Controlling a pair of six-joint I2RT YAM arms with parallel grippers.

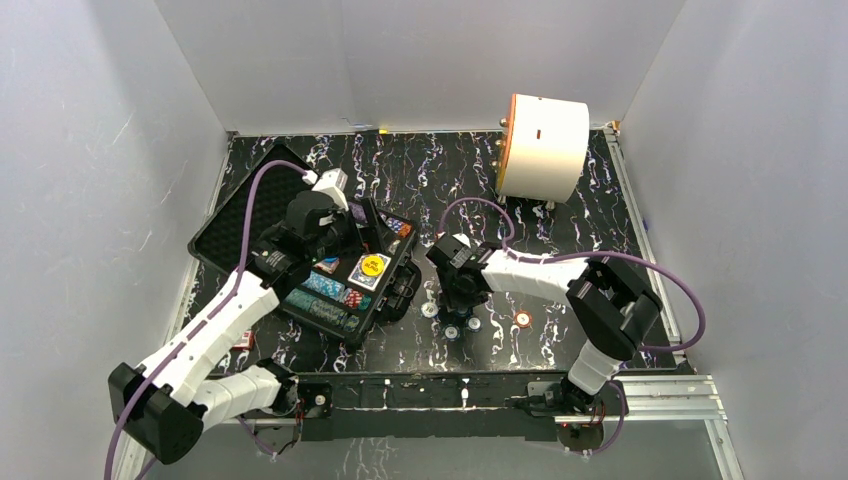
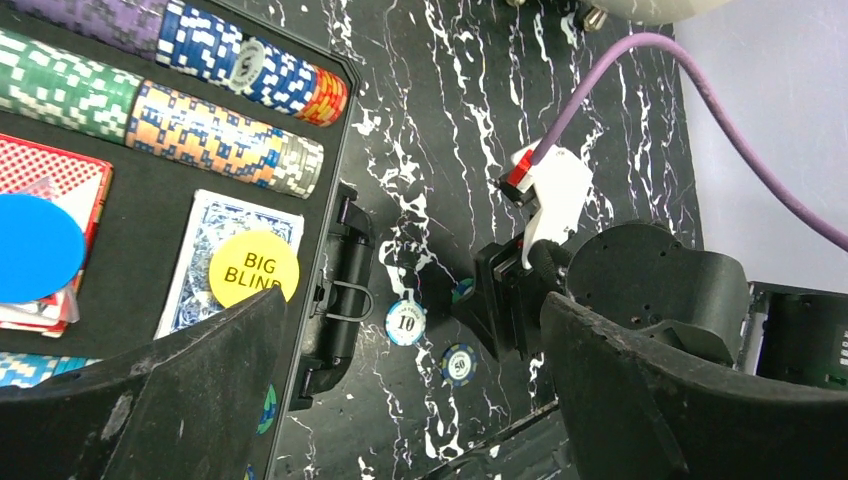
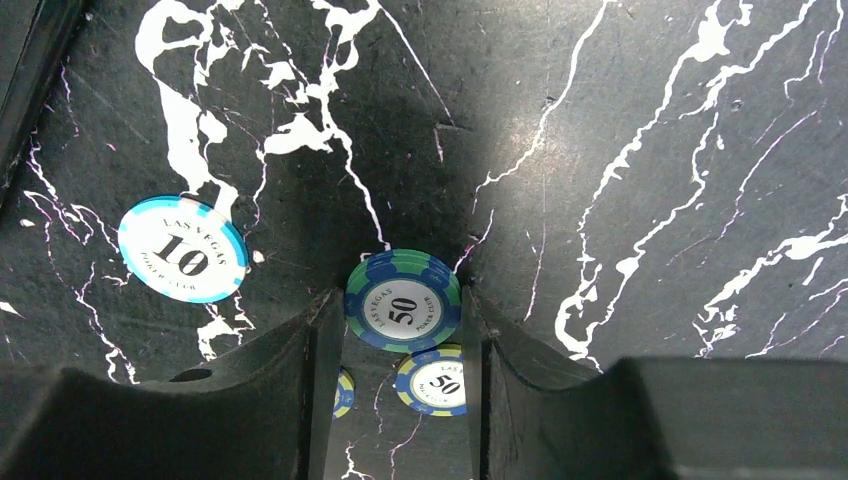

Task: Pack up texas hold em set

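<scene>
Right end effector (image 3: 398,300) part-open, fingers pressing both edges of a 50 chip (image 3: 404,312) at the surface (image 1: 600,200), beside the open case (image 1: 240,215); left end effector (image 2: 410,310) wide open, empty, over the case. Risk: so thin an edge grip may let the chip tip or slip out on lifting; the nearby 10 chip (image 3: 182,248) could be nudged.

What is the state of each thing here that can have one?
case, open, lid flat
left pincer, open, empty
right pincer, shut on 50 chip
10 chip, flat on the table
Big Blind button, resting on the blue deck
</scene>
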